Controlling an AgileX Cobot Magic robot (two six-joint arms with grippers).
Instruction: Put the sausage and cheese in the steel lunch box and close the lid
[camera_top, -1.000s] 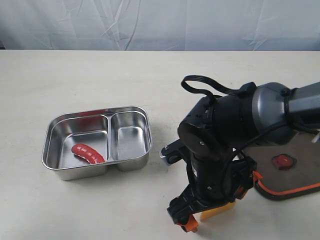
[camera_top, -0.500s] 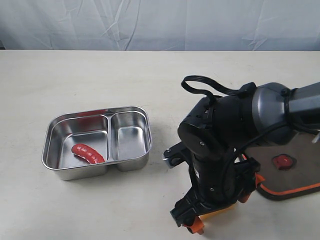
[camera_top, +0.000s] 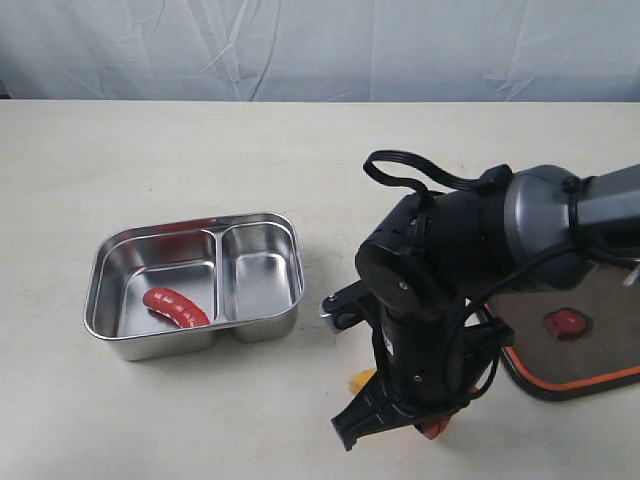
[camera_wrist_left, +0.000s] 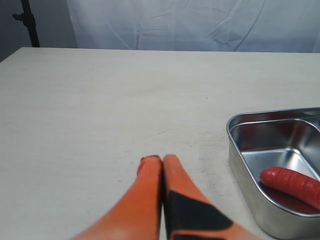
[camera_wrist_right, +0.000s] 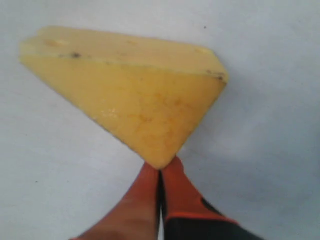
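The pale, matte desk (camera_top: 200, 160) fills nearly the whole exterior view, with a wrinkled white cloth backdrop (camera_top: 300, 50) hanging behind it at 12 o'clock.

The right arm (camera_top: 450, 270), bulky and black, leans in from 3 o'clock and bends down toward the desk at about 5 o'clock. A black cable (camera_top: 400, 165) loops over its top. Its body stands in the way of most of what lies beneath it and covers the far left corner of the lid.

The steel lunch box (camera_top: 255, 325) sits open at 8 o'clock. The lid (camera_top: 600, 350) lies flat on the desk well apart from the box, at about 3 o'clock from it, with its orange-red tab (camera_top: 563, 323) up.

The cheese (camera_wrist_right: 135, 95) lies on the desk outside the box, at roughly 4 o'clock from it. In the exterior view only a yellow sliver (camera_top: 360, 380) shows past the arm.

The sausage (camera_top: 175, 307) lies in the box's larger, 9 o'clock compartment.

The right gripper (camera_wrist_right: 160, 172) has its orange fingers pressed together with no gap. One corner of the cheese wedge touches their tips but is not pinched between them. The left gripper (camera_wrist_left: 161, 161) is likewise pressed together on nothing, over bare desk just beside the box.
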